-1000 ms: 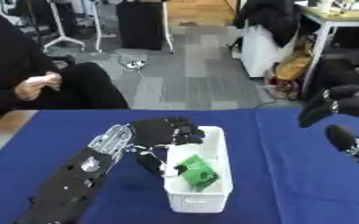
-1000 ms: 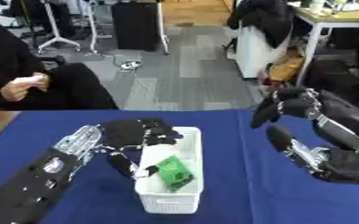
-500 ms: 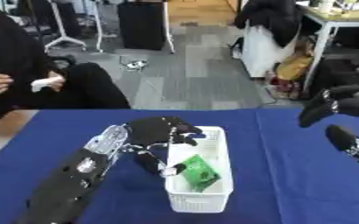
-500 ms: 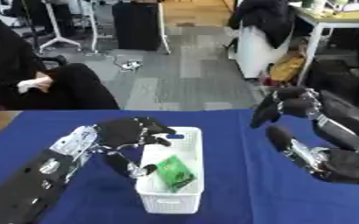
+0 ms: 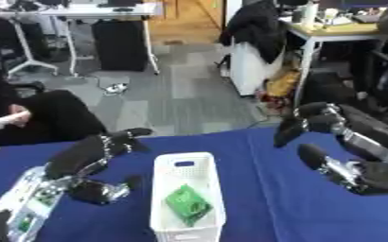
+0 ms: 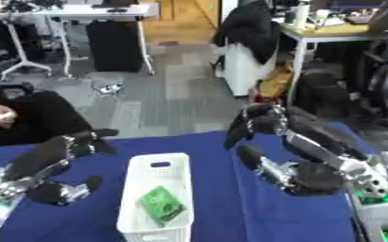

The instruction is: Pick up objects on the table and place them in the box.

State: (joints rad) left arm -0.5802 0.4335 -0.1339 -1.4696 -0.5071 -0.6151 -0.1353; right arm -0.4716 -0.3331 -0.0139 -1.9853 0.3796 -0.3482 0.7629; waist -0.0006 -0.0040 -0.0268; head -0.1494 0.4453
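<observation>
a green packet (image 5: 187, 204) lies in the white basket (image 5: 166, 221) mid-worktop; i judge it light, crinkly, best pinched by an edge. my left hand (image 5: 94, 156) and right hand (image 6: 268, 142) hover empty, fingers relaxed.

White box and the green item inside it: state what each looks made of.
White box: likely moulded plastic, matte, with a slotted handle opening and ribbed, perforated-looking walls. Green item: seemingly a thin plastic or foil packet, going by its flat, slightly crumpled shape; the material stays uncertain.
</observation>
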